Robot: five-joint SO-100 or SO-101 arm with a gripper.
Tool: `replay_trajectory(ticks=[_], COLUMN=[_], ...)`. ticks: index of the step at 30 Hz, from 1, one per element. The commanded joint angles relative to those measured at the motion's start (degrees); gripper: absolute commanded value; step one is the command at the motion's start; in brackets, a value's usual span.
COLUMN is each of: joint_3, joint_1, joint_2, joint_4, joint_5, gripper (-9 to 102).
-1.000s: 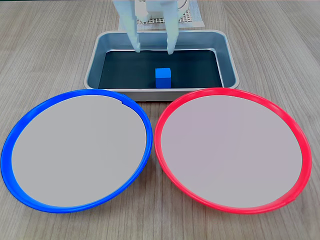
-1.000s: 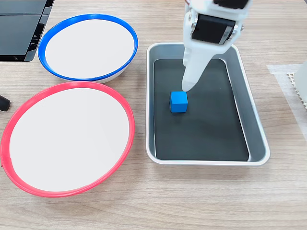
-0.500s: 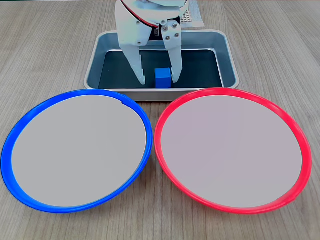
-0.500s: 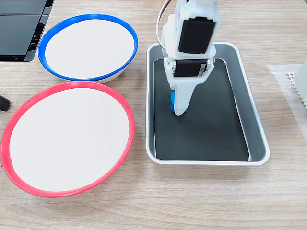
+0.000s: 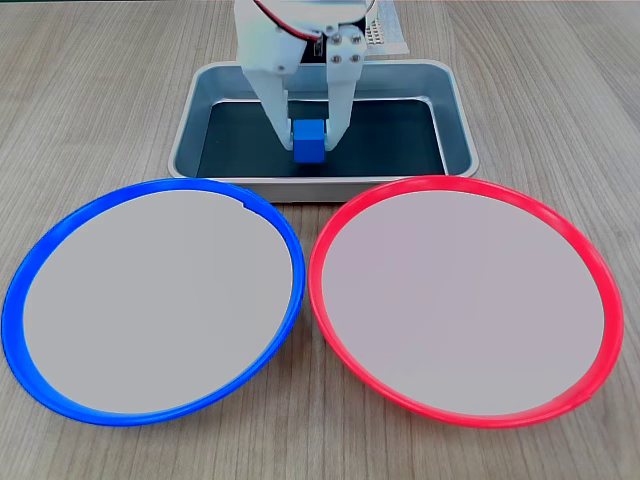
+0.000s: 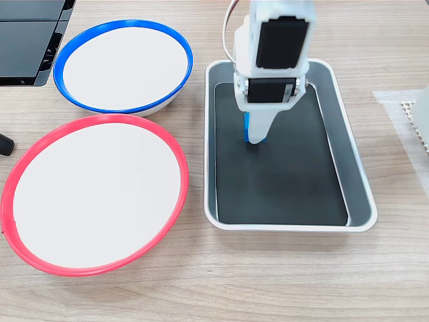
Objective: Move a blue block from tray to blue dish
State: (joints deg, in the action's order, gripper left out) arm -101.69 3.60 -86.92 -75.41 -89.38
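Observation:
The blue block (image 5: pixel 309 141) is pinched between the two white fingers of my gripper (image 5: pixel 309 150), over the dark bottom of the grey tray (image 5: pixel 455 110). It seems to hang just above the tray floor. From the side, the arm covers most of the block, leaving a thin blue sliver (image 6: pixel 246 123) beside the gripper (image 6: pixel 257 136) inside the tray (image 6: pixel 356 176). The blue dish (image 5: pixel 45 245) lies in front of the tray at the left with nothing in it. In the other fixed view the blue dish (image 6: pixel 62 59) is at the upper left.
A red-rimmed plate (image 5: pixel 590 260) of the same size lies beside the blue dish, bare inside; it is also seen as the red-rimmed plate (image 6: pixel 175 151). A black panel (image 6: pixel 30 40) sits at the top left corner. A white perforated base (image 6: pixel 412 117) stands right of the tray.
The gripper came down around the block and its fingers shut on it. The block has shifted slightly left and upward in the front view.

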Motion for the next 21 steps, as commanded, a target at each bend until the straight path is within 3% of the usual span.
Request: replay_trajectory(ticks=[1,4,10,15,21], joint_3=[8.3,17.2,38.3,42.9,29.2], joint_1=[-0.4,-0.6,2.7,7.6,12.0], joint_2=[-6.1,-8.2,-4.4,0.5,3.6], joint_4=[-9.4,-14.1,-15.0,-4.2,12.6], joint_5=[4.7,11.8,20.9,23.9,21.0], gripper=[0,0,0,0,0])
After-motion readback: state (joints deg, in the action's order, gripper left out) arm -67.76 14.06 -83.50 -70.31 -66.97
